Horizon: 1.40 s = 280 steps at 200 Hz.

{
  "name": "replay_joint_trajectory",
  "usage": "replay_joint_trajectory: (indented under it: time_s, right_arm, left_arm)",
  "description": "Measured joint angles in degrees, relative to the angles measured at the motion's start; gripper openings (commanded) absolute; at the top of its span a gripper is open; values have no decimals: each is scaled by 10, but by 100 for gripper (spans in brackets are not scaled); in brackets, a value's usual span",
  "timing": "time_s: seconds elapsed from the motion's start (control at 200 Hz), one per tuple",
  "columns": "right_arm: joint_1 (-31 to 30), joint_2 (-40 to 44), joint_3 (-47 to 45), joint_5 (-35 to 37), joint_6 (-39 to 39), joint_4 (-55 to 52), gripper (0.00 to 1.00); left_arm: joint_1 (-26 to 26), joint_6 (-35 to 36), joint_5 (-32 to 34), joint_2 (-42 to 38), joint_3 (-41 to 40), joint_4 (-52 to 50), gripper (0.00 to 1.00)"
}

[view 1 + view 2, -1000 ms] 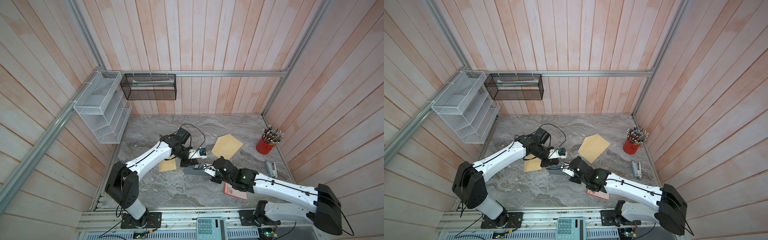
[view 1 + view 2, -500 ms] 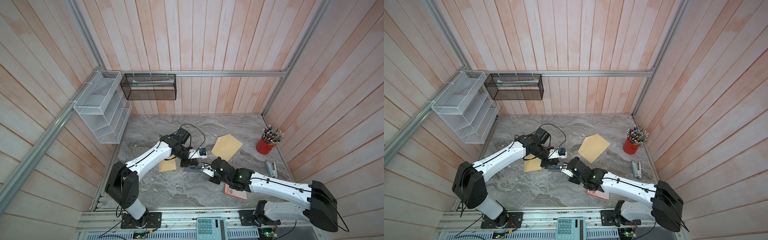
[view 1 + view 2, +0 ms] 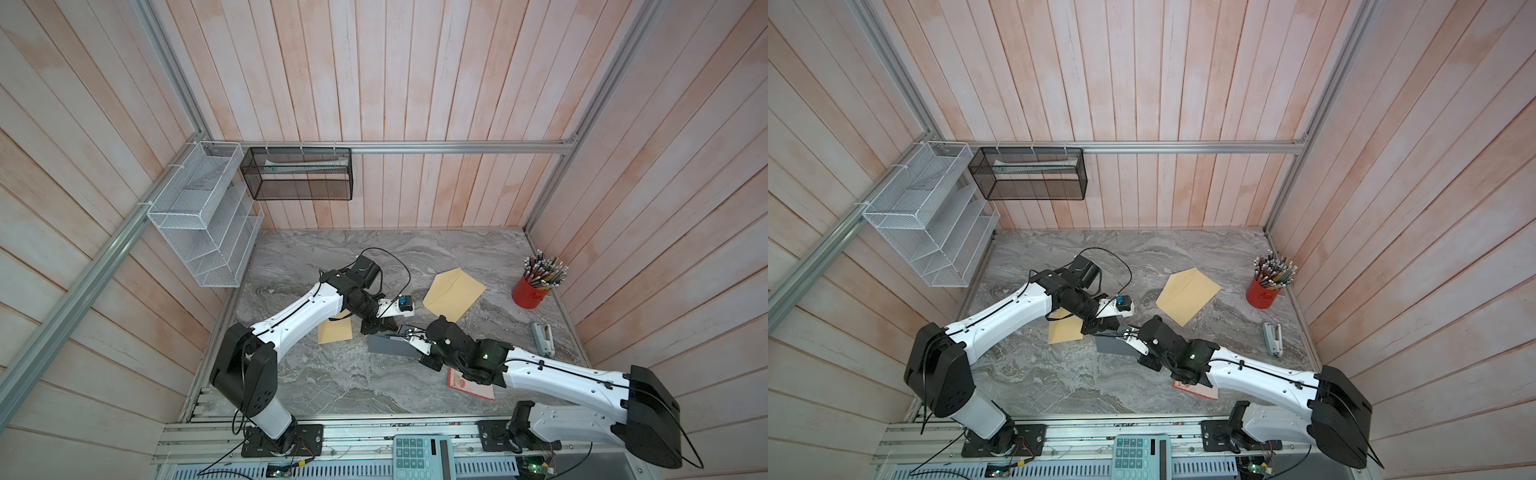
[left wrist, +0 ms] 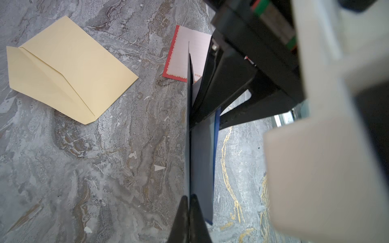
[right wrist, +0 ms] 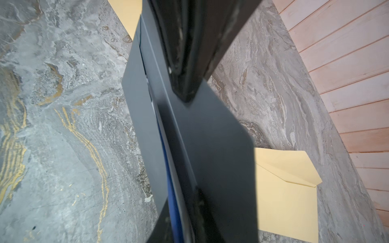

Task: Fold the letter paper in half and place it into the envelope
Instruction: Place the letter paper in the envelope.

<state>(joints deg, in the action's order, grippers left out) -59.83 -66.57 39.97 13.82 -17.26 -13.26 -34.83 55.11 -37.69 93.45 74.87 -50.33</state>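
An envelope, dark grey, is being pinched by the closed left claw [image 4: 189, 199] above the counter [image 3: 332, 382]; the right claw [image 3: 405, 336] is touching it too, perhaps gripping, though I cannot tell.

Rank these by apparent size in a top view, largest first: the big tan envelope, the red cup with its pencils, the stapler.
1. big tan envelope
2. red cup with its pencils
3. stapler

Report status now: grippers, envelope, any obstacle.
Left gripper shut on dark grey envelope. Right gripper at same envelope, jaws unclear. Large tan envelope lies apart.
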Motion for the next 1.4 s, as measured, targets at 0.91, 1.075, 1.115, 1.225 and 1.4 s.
replay_joint_trajectory:
  time_s: [0.91,1.075,1.115,1.225,1.4]
  right_arm:
    - [0,-29,-1,4,14,22,12]
    - [7,-37,-2,11,26,35,13]
    - [8,-40,-2,12,28,37,13]
    - [9,-47,-3,14,36,44,14]
    - [14,-49,-8,14,50,50,21]
  left_arm:
    - [2,0,-16,1,0,-4,0]
    - [2,0,-24,1,0,-5,0]
    - [2,0,-25,1,0,-5,0]
    - [2,0,-26,1,0,-5,0]
    - [2,0,-26,1,0,-5,0]
